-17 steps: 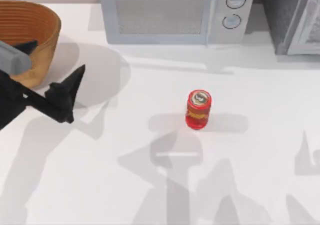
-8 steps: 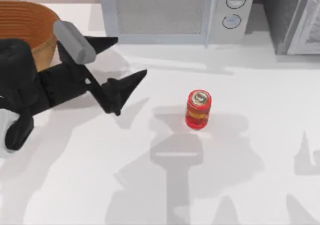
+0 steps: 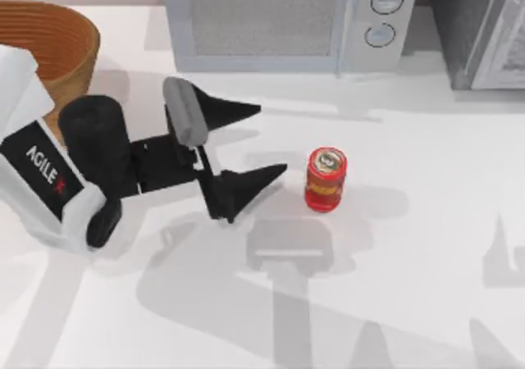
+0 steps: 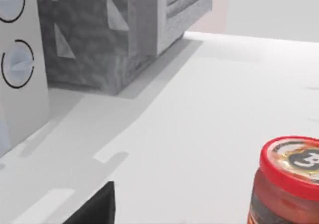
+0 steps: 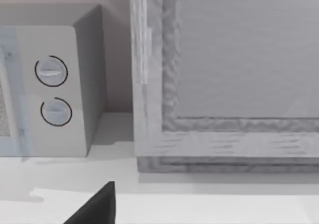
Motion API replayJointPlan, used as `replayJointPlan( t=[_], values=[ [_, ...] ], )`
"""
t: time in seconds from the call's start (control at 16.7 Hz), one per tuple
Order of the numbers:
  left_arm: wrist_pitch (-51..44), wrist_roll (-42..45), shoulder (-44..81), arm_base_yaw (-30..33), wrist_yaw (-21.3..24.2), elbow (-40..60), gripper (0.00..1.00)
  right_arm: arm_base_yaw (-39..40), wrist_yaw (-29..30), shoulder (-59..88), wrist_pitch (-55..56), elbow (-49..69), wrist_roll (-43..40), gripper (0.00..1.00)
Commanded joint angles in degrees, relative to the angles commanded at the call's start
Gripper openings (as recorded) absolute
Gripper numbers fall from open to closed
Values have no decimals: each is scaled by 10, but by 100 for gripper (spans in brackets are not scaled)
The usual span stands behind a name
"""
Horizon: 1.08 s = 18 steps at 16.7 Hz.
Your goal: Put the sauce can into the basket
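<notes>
left gripper agape beside sauce can (upright)

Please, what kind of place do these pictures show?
Probably a kitchen counter, in a rendered scene. A microwave with two round knobs stands at the back of a white table, a wicker basket sits in the far left corner, and a red sauce can stands near the middle.
</notes>
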<state>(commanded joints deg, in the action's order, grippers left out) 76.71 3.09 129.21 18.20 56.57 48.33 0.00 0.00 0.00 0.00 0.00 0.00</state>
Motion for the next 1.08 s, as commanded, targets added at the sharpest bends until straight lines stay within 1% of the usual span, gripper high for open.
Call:
replayJointPlan(
  t=[0.3, 0.48, 0.84, 0.96, 1.08],
  values=[
    [88, -7, 127, 19, 60, 59, 100, 0, 0, 0, 0, 0, 0, 100],
    [108, -7, 153, 25, 75, 72, 100, 0, 0, 0, 0, 0, 0, 100],
    [106, -7, 153, 23, 72, 72, 100, 0, 0, 0, 0, 0, 0, 100],
    [95, -8, 157, 40, 59, 89, 100, 0, 0, 0, 0, 0, 0, 100],
    [77, -9, 165, 65, 35, 116, 100, 0, 0, 0, 0, 0, 0, 100]
  ],
)
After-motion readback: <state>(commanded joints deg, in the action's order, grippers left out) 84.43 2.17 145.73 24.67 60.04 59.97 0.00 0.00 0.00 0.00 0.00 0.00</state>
